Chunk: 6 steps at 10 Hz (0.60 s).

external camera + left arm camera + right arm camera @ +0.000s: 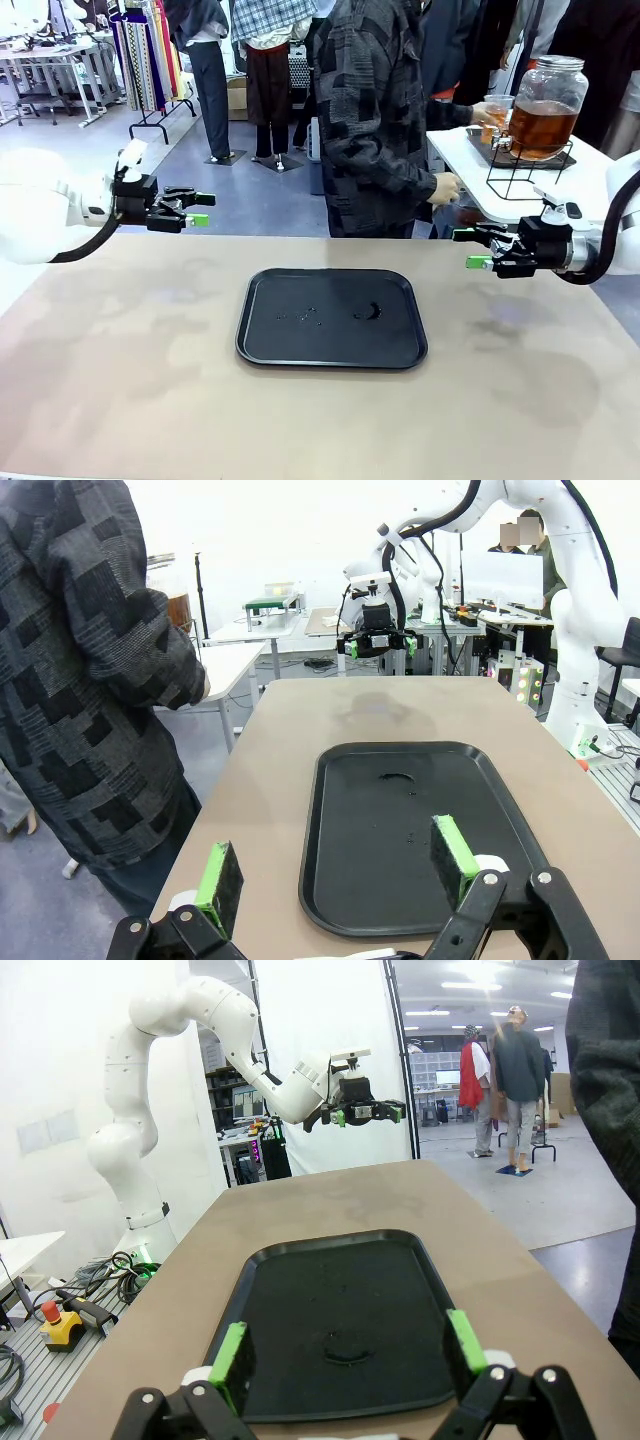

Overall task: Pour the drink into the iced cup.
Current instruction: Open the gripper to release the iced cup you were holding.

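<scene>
The drink is amber liquid in a big clear jar with a metal lid, on a black wire stand on a white side table at the far right. A person's hand holds a clear cup against the jar's left side; ice in it is too small to tell. My left gripper hovers open and empty above the table's left side. Across from it, my right gripper is open and empty over the right side. Both point inward toward a black tray.
The black tray lies mid-table, bare except for a few wet marks. A person in a dark patterned sweater stands at the far edge, turned toward the white side table. Each wrist view shows the opposite arm beyond the tray.
</scene>
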Available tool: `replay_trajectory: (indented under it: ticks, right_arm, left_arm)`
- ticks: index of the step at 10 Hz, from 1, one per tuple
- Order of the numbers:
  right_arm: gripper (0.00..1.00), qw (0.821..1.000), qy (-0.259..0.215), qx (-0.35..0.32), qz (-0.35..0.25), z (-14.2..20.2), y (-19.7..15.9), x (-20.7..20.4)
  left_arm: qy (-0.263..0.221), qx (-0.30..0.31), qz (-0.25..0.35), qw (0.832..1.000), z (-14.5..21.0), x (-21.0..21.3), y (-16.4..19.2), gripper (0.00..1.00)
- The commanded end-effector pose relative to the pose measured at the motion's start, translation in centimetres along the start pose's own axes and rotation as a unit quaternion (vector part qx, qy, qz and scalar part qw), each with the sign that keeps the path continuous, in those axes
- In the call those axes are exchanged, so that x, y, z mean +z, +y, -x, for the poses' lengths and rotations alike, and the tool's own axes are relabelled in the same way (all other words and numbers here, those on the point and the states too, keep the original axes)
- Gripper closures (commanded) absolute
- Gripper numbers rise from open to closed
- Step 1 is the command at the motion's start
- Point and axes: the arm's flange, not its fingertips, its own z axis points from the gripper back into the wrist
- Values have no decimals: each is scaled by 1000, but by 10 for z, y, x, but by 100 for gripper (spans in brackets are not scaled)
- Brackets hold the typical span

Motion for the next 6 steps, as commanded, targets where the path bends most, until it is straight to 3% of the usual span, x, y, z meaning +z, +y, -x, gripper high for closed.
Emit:
replay_trajectory:
  ticks: [1, 6]
  right_arm:
    - [0, 1000, -5, 1, -3, -2, 1, 1]
    - [0, 1000, -5, 1, -3, -2, 1, 1]
  left_arm:
    - [0, -1, 0, 1000, -1, 0, 0, 0]
    - [0, -1, 0, 1000, -1, 0, 0, 0]
